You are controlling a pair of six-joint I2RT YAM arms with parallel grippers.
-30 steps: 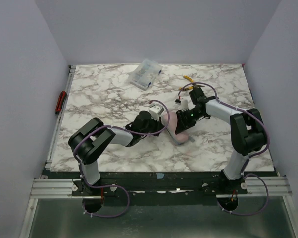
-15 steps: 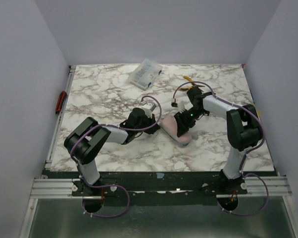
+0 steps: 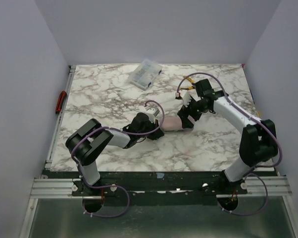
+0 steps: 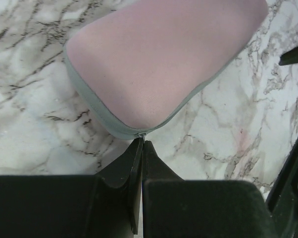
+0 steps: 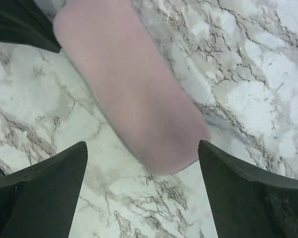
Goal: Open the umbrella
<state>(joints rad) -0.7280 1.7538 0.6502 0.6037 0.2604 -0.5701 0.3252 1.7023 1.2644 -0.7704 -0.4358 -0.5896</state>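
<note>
The umbrella (image 3: pixel 174 124) lies folded on the marble table, a pale pink-lavender oblong bundle with a grey seam along its edge. In the left wrist view the umbrella (image 4: pixel 164 59) fills the top, and my left gripper (image 4: pixel 142 144) is shut, its tips pinching a tiny metal tab at the grey seam. From above, the left gripper (image 3: pixel 158 130) sits at the bundle's left end. My right gripper (image 3: pixel 187 115) hovers open over the right end. In the right wrist view the umbrella (image 5: pixel 129 89) lies between and beyond the wide-apart fingers of that gripper (image 5: pixel 143 163), touching neither.
A clear plastic box (image 3: pixel 145 74) lies at the back of the table. A yellow item with cables (image 3: pixel 187 79) sits behind the right arm. A red-handled tool (image 3: pixel 61 101) rests on the left rail.
My right gripper has opened wide, let go of the umbrella and lifted back to the right. The umbrella has swung to lie crosswise. The left gripper stayed shut at its end.
</note>
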